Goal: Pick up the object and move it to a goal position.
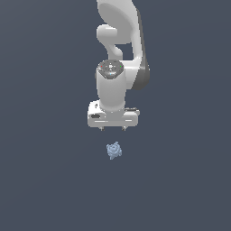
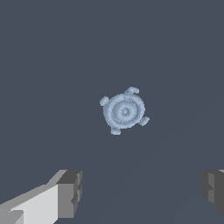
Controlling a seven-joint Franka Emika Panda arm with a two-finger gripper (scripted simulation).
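Observation:
The object (image 1: 114, 150) is a tiny pale blue knobbly blob lying on the dark grey floor, just in front of and below the white arm in the exterior view. In the wrist view the object (image 2: 124, 110) shows as a round ringed disc with small protrusions around its rim. My gripper (image 1: 113, 128) hangs above and slightly behind it, apart from it. In the wrist view the gripper (image 2: 142, 192) is open and empty; one fingertip (image 2: 70, 192) and the other (image 2: 214, 188) stand wide apart.
A plain dark grey floor (image 1: 45, 180) surrounds the arm. The white arm's links (image 1: 119, 40) rise behind the gripper. No goal marker shows.

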